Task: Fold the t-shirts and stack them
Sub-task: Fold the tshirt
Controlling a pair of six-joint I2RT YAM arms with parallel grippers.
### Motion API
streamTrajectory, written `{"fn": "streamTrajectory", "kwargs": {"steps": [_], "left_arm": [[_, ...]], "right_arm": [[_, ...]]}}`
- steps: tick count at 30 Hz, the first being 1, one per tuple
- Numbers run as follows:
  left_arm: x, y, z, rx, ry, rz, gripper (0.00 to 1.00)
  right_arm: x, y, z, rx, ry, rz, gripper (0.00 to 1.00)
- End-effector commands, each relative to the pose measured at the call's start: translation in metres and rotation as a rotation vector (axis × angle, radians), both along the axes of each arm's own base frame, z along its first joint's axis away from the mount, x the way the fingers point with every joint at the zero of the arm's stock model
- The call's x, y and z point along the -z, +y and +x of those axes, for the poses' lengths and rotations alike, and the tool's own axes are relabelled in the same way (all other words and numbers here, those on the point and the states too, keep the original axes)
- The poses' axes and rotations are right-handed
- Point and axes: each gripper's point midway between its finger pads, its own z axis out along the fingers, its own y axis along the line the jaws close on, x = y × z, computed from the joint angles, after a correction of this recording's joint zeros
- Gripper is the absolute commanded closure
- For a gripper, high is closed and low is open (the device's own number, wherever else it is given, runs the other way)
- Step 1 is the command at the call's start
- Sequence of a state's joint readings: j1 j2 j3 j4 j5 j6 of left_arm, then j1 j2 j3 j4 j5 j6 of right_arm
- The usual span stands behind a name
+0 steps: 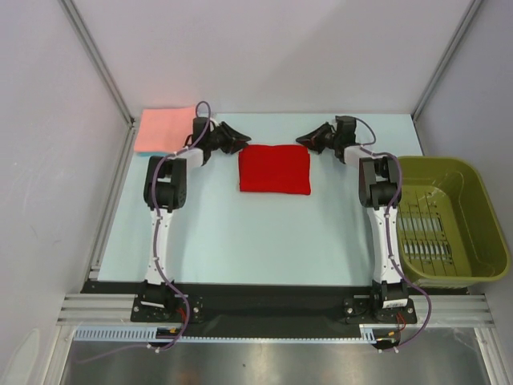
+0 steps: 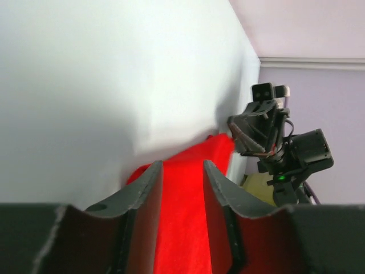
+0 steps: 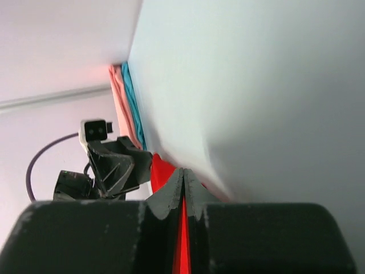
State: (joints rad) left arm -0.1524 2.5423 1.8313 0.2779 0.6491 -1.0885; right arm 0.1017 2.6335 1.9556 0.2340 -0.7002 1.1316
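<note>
A bright red t-shirt [image 1: 274,169] lies folded into a flat rectangle in the middle of the table. My left gripper [image 1: 243,142] hovers low at its far left corner. In the left wrist view that gripper [image 2: 182,165] is open, and red cloth [image 2: 214,149] shows through the gap. My right gripper [image 1: 303,142] is at the far right corner. In the right wrist view its jaws [image 3: 183,171] are pressed together with a sliver of the red t-shirt [image 3: 159,174] between them. A salmon-pink t-shirt [image 1: 164,128] lies folded at the far left corner, a teal t-shirt showing beneath it.
An olive-green plastic basket [image 1: 481,200] stands at the right edge of the table, beside the right arm. Walls and frame posts close off the back and both sides. The arm bases sit on the black rail at the near edge.
</note>
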Motion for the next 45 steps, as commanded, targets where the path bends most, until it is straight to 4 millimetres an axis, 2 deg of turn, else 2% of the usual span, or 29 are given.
{"fn": "streamTrajectory", "kwargs": {"steps": [1,3,4,5,7,8,10,11,12,13,14,16,17,20,21,22,24,25,27,28,29,31,34,36,38,39,41,42,45], "left_arm": [[-0.04,-0.004,0.006,0.085,-0.105,0.062,0.6],[-0.06,-0.01,-0.002,0.121,-0.115,0.086,0.59],[-0.09,-0.01,-0.004,0.134,-0.184,0.109,0.57],[-0.104,-0.013,-0.008,0.145,-0.214,0.121,0.56],[-0.116,-0.015,-0.022,0.171,-0.221,0.157,0.54],[-0.138,-0.023,-0.033,0.194,-0.258,0.156,0.54],[-0.151,-0.035,-0.052,0.256,-0.281,0.123,0.55],[-0.135,-0.044,-0.068,0.284,-0.234,0.103,0.57],[-0.151,-0.049,-0.074,0.296,-0.295,0.073,0.59],[-0.125,-0.052,-0.093,0.309,-0.206,0.038,0.63],[-0.12,-0.058,-0.103,0.321,-0.194,0.021,0.65],[-0.11,-0.062,-0.116,0.333,-0.166,-0.009,0.69],[-0.091,-0.063,-0.129,0.353,-0.12,-0.02,0.7],[-0.06,-0.061,-0.143,0.364,-0.066,-0.024,0.74],[-0.05,-0.058,-0.144,0.361,-0.048,-0.012,0.75],[-0.031,-0.054,-0.152,0.365,-0.005,0.01,0.78],[-0.016,-0.045,-0.157,0.346,0.028,0.03,0.79],[-0.004,-0.039,-0.166,0.344,0.053,0.049,0.81],[0.009,-0.027,-0.172,0.326,0.084,0.077,0.81],[0.014,-0.023,-0.176,0.326,0.087,0.089,0.82],[0.02,-0.017,-0.182,0.322,0.109,0.095,0.82],[0.021,-0.012,-0.19,0.333,0.111,0.113,0.82],[0.009,-0.007,-0.196,0.361,0.086,0.169,0.82],[-0.006,-0.002,-0.197,0.364,0.063,0.196,0.81],[-0.009,0.007,-0.199,0.364,0.06,0.236,0.78],[-0.014,0.008,-0.203,0.37,0.061,0.243,0.77],[-0.015,0.015,-0.205,0.377,0.047,0.284,0.75],[-0.018,0.018,-0.211,0.392,0.039,0.307,0.74],[-0.019,0.022,-0.223,0.409,0.046,0.326,0.72]], "right_arm": [[-0.017,-0.021,0.018,0.026,-0.037,-0.03,0.93],[-0.041,-0.02,0.02,0.004,-0.089,-0.053,0.92],[-0.051,-0.019,0.019,-0.013,-0.108,-0.064,0.91],[-0.067,-0.018,0.014,-0.028,-0.109,-0.075,0.91],[-0.079,-0.017,0.003,-0.063,-0.111,-0.136,0.89],[-0.099,-0.013,-0.002,-0.078,-0.142,-0.148,0.88],[-0.11,-0.01,-0.013,-0.102,-0.145,-0.174,0.86],[-0.102,0.001,-0.026,-0.139,-0.119,-0.181,0.85],[-0.116,0.006,-0.035,-0.159,-0.141,-0.173,0.85],[-0.119,0.016,-0.044,-0.189,-0.144,-0.162,0.84],[-0.107,0.028,-0.06,-0.226,-0.114,-0.162,0.84],[-0.108,0.047,-0.082,-0.302,-0.105,-0.132,0.84],[-0.104,0.054,-0.091,-0.331,-0.101,-0.122,0.84],[-0.082,0.08,-0.127,-0.444,-0.06,-0.1,0.87],[-0.066,0.085,-0.142,-0.479,-0.027,-0.096,0.87],[-0.062,0.089,-0.153,-0.521,-0.016,-0.073,0.89],[-0.045,0.087,-0.171,-0.563,0.003,-0.078,0.91],[-0.028,0.077,-0.184,-0.562,0.049,-0.082,0.93],[-0.015,0.063,-0.194,-0.551,0.077,-0.089,0.94],[0.001,0.047,-0.204,-0.526,0.126,-0.089,0.95],[0.0,0.039,-0.203,-0.508,0.108,-0.093,0.95],[0.005,0.023,-0.204,-0.48,0.119,-0.101,0.96],[0.003,0.0,-0.206,-0.462,0.124,-0.133,0.96],[-0.007,-0.009,-0.199,-0.444,0.104,-0.141,0.96],[-0.011,-0.015,-0.198,-0.444,0.101,-0.159,0.96],[-0.022,-0.017,-0.19,-0.441,0.069,-0.178,0.95],[-0.024,-0.022,-0.191,-0.439,0.096,-0.224,0.95],[-0.038,-0.024,-0.182,-0.442,0.043,-0.256,0.95],[-0.054,-0.029,-0.178,-0.43,0.038,-0.319,0.92]]}}
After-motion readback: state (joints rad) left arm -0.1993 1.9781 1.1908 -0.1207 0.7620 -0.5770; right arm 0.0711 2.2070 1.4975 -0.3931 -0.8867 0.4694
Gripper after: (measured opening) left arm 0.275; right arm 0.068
